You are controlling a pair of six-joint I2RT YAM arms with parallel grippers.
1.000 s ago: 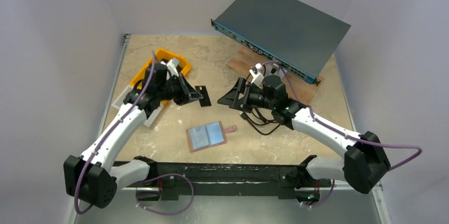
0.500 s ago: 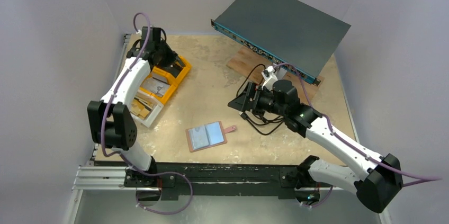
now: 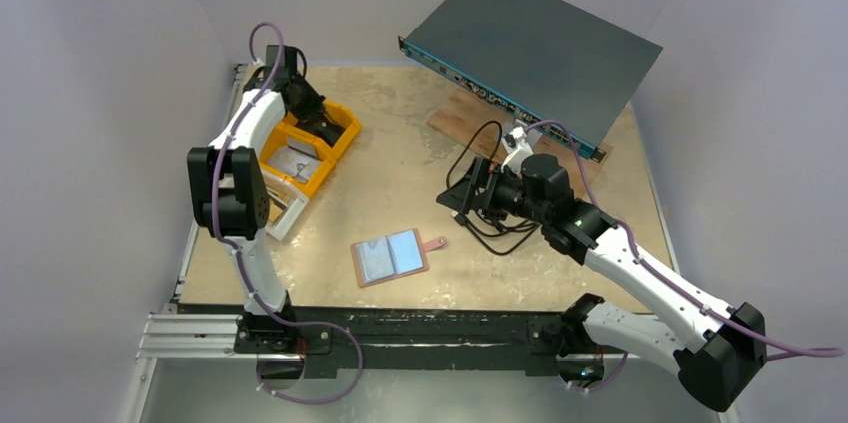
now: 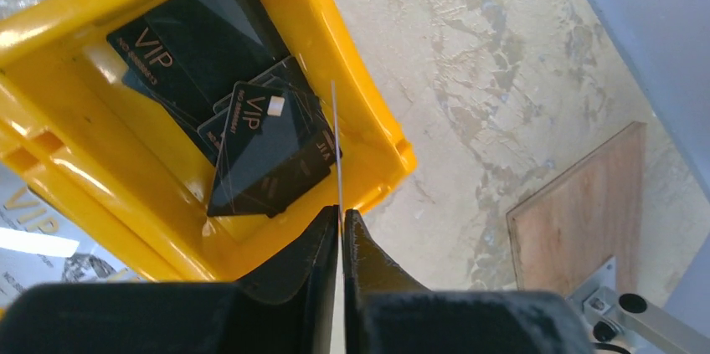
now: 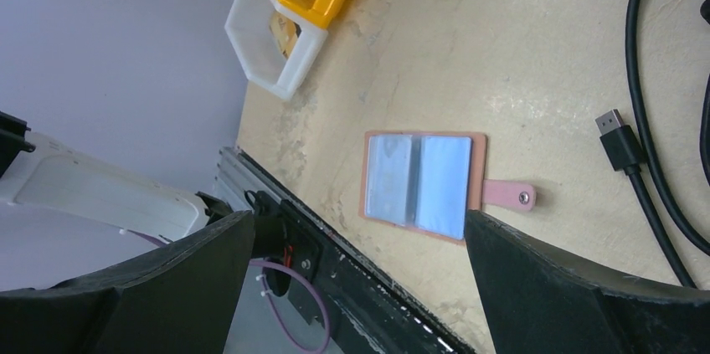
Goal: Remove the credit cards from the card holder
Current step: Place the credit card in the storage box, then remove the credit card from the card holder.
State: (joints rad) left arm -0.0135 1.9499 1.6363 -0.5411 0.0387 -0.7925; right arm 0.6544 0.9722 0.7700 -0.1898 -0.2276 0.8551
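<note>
The card holder (image 3: pixel 390 257) lies open on the table, tan rim up, its pale blue-grey inside and snap strap showing. It also shows in the right wrist view (image 5: pixel 423 185). My left gripper (image 4: pixel 342 213) is shut on a thin credit card (image 4: pixel 335 145), seen edge-on, held above the yellow bin (image 4: pixel 368 111). Several dark VIP credit cards (image 4: pixel 259 153) lie in that bin. In the top view the left gripper (image 3: pixel 323 111) is at the back left. My right gripper (image 5: pixel 358 220) is open and empty, hovering right of the holder (image 3: pixel 462 193).
A white bin (image 3: pixel 285 208) sits beside the yellow bin (image 3: pixel 352 126). A dark rack unit (image 3: pixel 530 43) is held up above a wood board (image 3: pixel 455 115) at the back right. A black cable (image 3: pixel 490 228) with a plug (image 5: pixel 619 145) lies near the right gripper.
My left arm has swung from the table's middle to over the yellow bin at the back left, carrying the card. The right gripper has drifted slightly right.
</note>
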